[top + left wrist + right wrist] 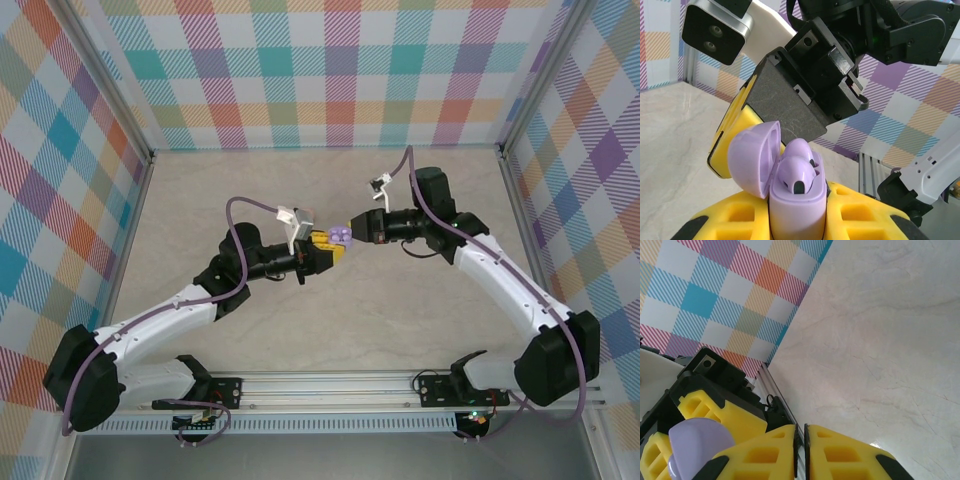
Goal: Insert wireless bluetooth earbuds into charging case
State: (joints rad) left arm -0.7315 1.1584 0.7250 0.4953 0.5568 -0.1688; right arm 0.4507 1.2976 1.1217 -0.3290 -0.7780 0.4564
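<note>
The left end effector (327,248) clamps an open lilac plastic charging case (796,212), a lilac earbud (799,169) seated inside. The right end effector (803,446), pinched shut, crowds its lid above the pale marbled table (880,340).

Smooth satin lilac plastic charging case (795,212); matt yellow fingers (875,215), probably plastic; smooth marble-look tabletop (880,340).

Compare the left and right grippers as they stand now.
The left gripper is shut on the open lilac charging case; the right gripper is shut on nothing visible. The left's fingers sit apart around the case; the right's nearly touch. Both have yellow fingers.
</note>
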